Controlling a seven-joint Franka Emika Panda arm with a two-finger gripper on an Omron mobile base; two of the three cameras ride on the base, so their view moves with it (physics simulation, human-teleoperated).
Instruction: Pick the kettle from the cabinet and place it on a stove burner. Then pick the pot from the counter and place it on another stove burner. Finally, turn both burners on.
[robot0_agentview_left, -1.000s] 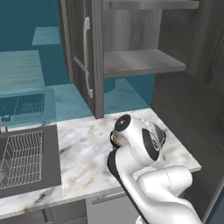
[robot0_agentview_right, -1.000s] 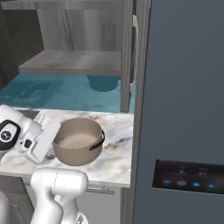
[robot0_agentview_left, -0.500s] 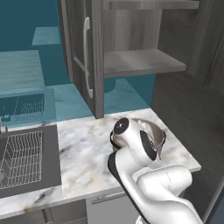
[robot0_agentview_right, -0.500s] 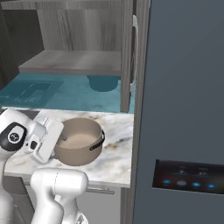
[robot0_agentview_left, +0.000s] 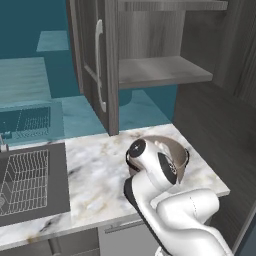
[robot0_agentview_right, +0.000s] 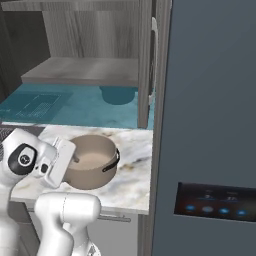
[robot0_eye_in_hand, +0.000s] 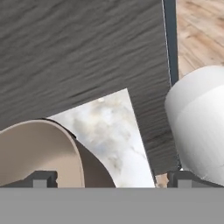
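The tan pot (robot0_agentview_right: 95, 161) with a pale inside stands on the marble counter (robot0_agentview_right: 131, 170) below the cabinet (robot0_agentview_left: 160, 70). The cabinet's door (robot0_agentview_left: 87, 60) hangs open and its grey shelf is bare. My gripper (robot0_agentview_right: 73, 159) is at the pot's left rim, level with it. In the hand view the gripper (robot0_eye_in_hand: 113, 179) is open, its fingertips (robot0_eye_in_hand: 43, 178) wide apart, and the pot's wall (robot0_eye_in_hand: 39, 153) curves in at the lower left over the counter (robot0_eye_in_hand: 109, 127). From the left base, my arm covers most of the pot (robot0_agentview_left: 176, 150). The kettle and the stove burners are out of view.
A dark sink (robot0_agentview_left: 30, 180) with a wire rack lies at the counter's left. A tall dark grey appliance front (robot0_agentview_right: 210, 125) with a lit control panel walls off the right side. The open door's bar handle (robot0_agentview_left: 100, 65) juts out over the counter.
My hand has moved to the right along the counter, closer to the pot's rim. The jaws stay open and the pot has not moved.
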